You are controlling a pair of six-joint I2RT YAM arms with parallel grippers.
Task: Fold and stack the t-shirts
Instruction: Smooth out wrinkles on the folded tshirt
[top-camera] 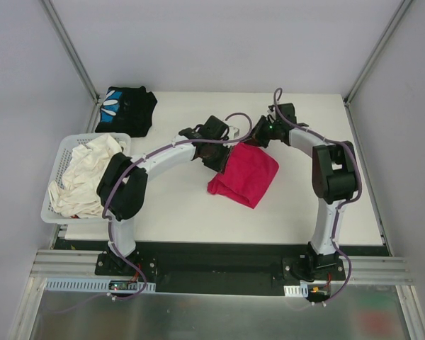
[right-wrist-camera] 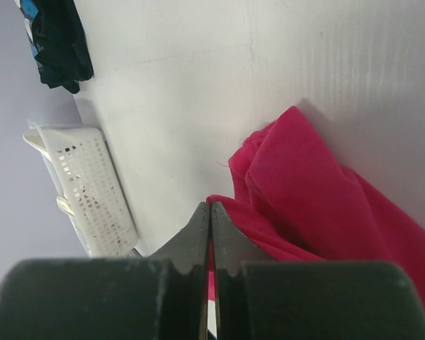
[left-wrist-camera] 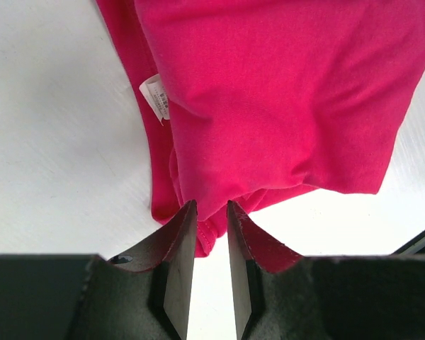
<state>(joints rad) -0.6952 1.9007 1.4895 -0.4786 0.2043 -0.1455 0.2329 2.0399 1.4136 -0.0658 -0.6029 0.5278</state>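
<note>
Centre of the overhead view: plain magenta-red t-shirt [top-camera: 244, 173], bunched into a rough slanted rectangle on the white table [top-camera: 177, 205], upper-left corner drawn up toward the right arm. Soft matte knit, smooth across the broad panel, gathered into folds at the pinched edge. Small white label [left-wrist-camera: 154, 98] at a seam, upper left of the left wrist view. Upper left of the overhead view: black t-shirt [top-camera: 126, 110] with blue-and-white print, crumpled at the table's far corner, well apart from the red one. Left edge: white plastic lattice basket [top-camera: 71, 216], heaped with pale cloth [top-camera: 81, 173]. Left gripper [left-wrist-camera: 211, 207] narrowly parted, dark fingers empty above the magenta-red fabric. Right gripper [right-wrist-camera: 210, 207] pressed fully together, nipping a thin fold of the same shirt.
</note>
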